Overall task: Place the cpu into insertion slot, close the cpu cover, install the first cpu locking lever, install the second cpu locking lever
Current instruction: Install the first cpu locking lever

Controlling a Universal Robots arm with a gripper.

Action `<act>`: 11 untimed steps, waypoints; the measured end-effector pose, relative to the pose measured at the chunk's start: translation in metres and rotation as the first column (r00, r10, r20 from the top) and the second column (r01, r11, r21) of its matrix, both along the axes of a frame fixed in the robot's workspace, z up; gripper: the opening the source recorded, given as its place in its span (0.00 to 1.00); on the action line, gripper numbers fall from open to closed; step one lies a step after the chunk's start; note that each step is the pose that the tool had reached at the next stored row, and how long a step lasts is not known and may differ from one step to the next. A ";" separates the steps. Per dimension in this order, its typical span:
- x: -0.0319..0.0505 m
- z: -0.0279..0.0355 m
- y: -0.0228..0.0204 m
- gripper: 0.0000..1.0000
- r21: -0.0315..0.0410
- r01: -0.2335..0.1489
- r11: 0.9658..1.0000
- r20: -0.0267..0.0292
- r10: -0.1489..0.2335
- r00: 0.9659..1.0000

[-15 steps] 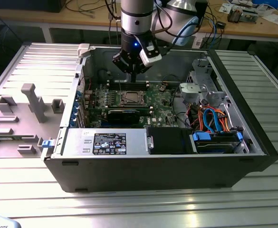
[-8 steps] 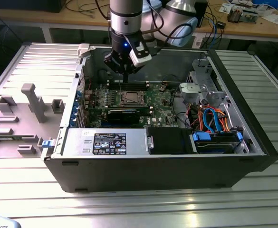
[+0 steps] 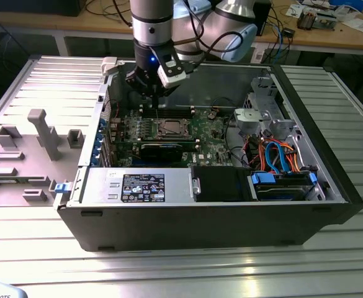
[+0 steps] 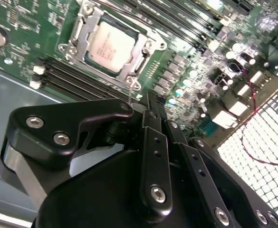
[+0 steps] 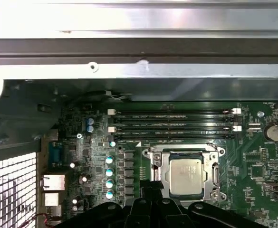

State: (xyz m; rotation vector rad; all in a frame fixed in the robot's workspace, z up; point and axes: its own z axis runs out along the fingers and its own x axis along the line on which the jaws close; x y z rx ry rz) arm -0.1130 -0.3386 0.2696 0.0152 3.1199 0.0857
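Note:
The cpu (image 5: 188, 176) lies flat in the insertion slot (image 3: 170, 128) on the green board, its silver top showing in both wrist views (image 4: 111, 47). The cpu cover (image 5: 158, 164) is folded down around it, its silver frame (image 4: 139, 61) framing the chip. My gripper (image 3: 154, 98) hangs a little above the board, just behind the socket, beside the memory slots. Its black fingers (image 4: 150, 107) converge to a narrow tip and look shut with nothing between them. A thin metal rod (image 4: 129, 91) stands up beside the socket's corner, close to the fingertips.
The open computer case (image 3: 330, 205) lies on a ribbed metal table. Inside are memory slots (image 5: 174, 124), a black expansion card (image 3: 162, 151), a power supply (image 3: 138, 186), a drive cage (image 3: 265, 115) and orange and blue cables (image 3: 280, 155). A grey fixture plate (image 3: 32, 155) lies at the exterior view's left.

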 end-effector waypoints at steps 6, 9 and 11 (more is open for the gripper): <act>-0.0088 -0.0030 0.0022 0.11 0.000 -0.006 1.000 0.005 0.006 1.000; -0.0101 -0.0041 0.0058 0.11 0.000 -0.009 1.000 0.006 0.009 1.000; -0.0110 -0.0044 0.0080 0.11 0.000 -0.011 1.000 0.007 0.011 1.000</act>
